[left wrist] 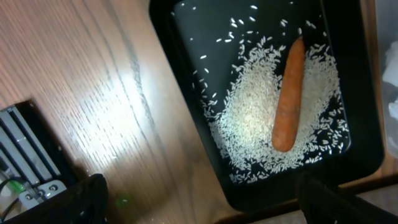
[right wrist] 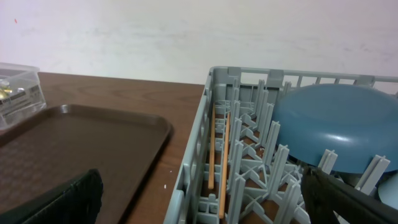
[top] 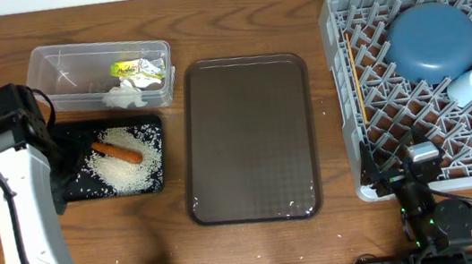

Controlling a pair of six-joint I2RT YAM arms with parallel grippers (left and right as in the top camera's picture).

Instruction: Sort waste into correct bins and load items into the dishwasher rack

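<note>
Now, your left gripper (left wrist: 211, 202) hangs open and empty over the black tray (left wrist: 364, 143) by the table's left edge — the carrot (left wrist: 289, 96) lies on the rice (left wrist: 249, 118) inside it. Your right gripper (right wrist: 205, 202), also spread wide and holding nothing, sits at the dishwasher rack's (top: 346, 91) front edge; the chopsticks (right wrist: 217, 155) lie along its left edge, the dark-blue bowl (top: 432, 40) near its back edge.
</note>
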